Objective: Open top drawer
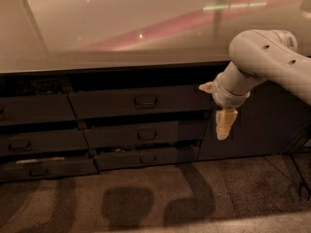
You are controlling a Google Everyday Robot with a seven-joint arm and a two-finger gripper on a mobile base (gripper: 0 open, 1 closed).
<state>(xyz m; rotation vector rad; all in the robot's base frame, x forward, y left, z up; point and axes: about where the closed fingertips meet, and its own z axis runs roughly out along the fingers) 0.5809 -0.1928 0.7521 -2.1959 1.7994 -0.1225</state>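
The top drawer [107, 103] is the wide dark grey front just under the counter, with a small dark pull handle [146, 101] at its centre. Its front looks flush with the fronts below, and no tray interior shows. My gripper [216, 106] hangs on the white arm in front of the drawer's right end, to the right of the handle. It is open and empty; one cream fingertip [206, 87] points left and the other [225, 124] points down.
A glossy beige counter top [121, 28] runs above. Two shallower drawers [141, 135] sit below the top one, and more drawer fronts [34, 110] are on the left. A dark cabinet panel [262, 125] is at right. Grey carpet floor [146, 198] lies in front.
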